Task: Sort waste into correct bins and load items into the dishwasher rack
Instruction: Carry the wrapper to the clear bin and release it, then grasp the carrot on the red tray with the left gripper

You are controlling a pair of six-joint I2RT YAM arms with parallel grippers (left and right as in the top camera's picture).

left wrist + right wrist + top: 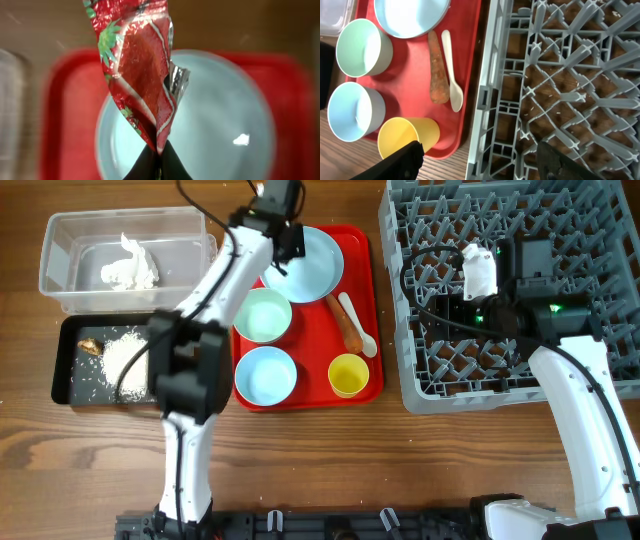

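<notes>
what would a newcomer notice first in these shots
The bright red serving tray mid-table draws the eye, with the left tool pinching a shiny red-and-white wrapper over the pale blue plate on it. To the right sits the big grey dishwasher rack.

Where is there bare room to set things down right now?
Free: the floor of the clear tub left of the tissue, nearly all the rack, and bare table in front of the red tray. Crowded: the red tray itself.

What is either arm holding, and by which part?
Left fingers pinch the crumpled red-and-white wrapper by its narrow end; the right fingers are open, empty.
</notes>
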